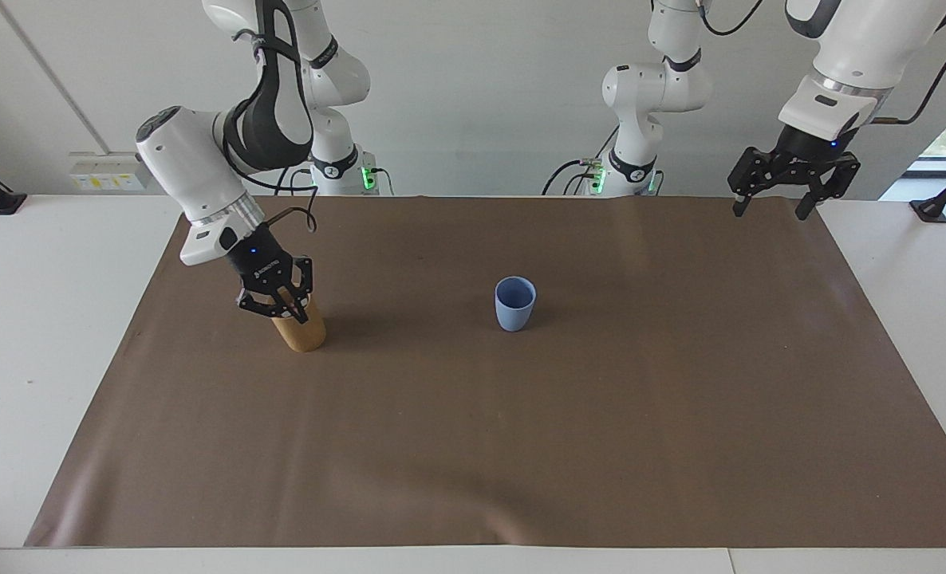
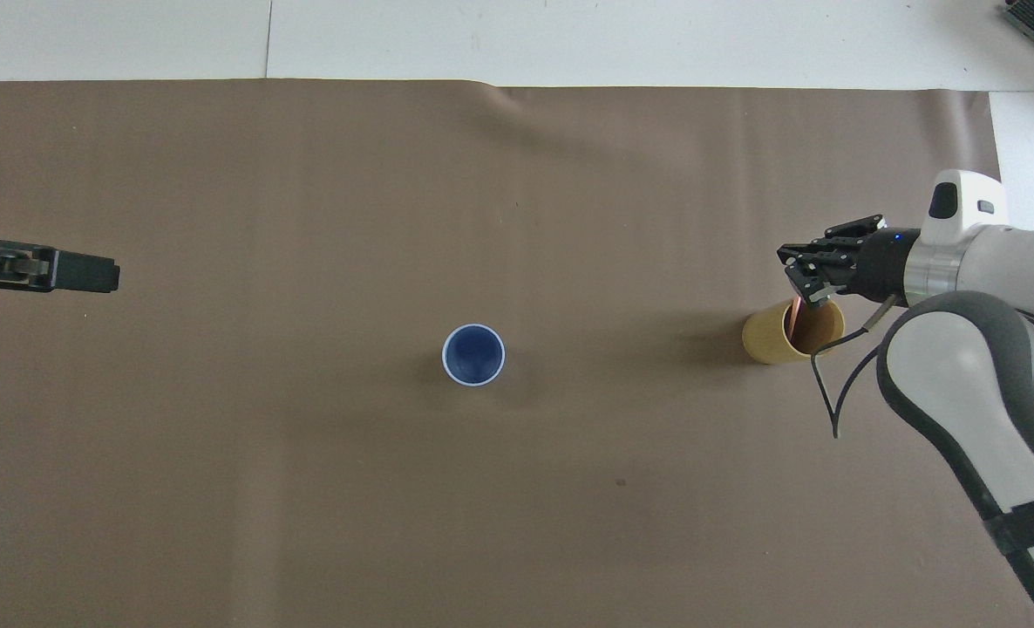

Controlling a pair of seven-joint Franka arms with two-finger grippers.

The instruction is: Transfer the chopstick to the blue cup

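Note:
The blue cup (image 1: 514, 304) (image 2: 473, 354) stands upright mid-mat with nothing in it. Toward the right arm's end stands a tan cup (image 1: 303, 331) (image 2: 778, 336), slightly tilted, with the pink chopstick (image 2: 796, 316) leaning inside it. My right gripper (image 1: 285, 305) (image 2: 809, 292) is at that cup's mouth, its fingertips shut on the chopstick's top end. In the facing view the fingers hide the stick. My left gripper (image 1: 768, 207) (image 2: 103, 274) hangs open and holds nothing, raised over the mat's edge at the left arm's end.
A brown mat (image 1: 473, 446) (image 2: 482, 174) covers most of the white table (image 1: 58, 319). Only the two cups stand on it. A socket strip (image 1: 110, 171) sits against the wall near the right arm's base.

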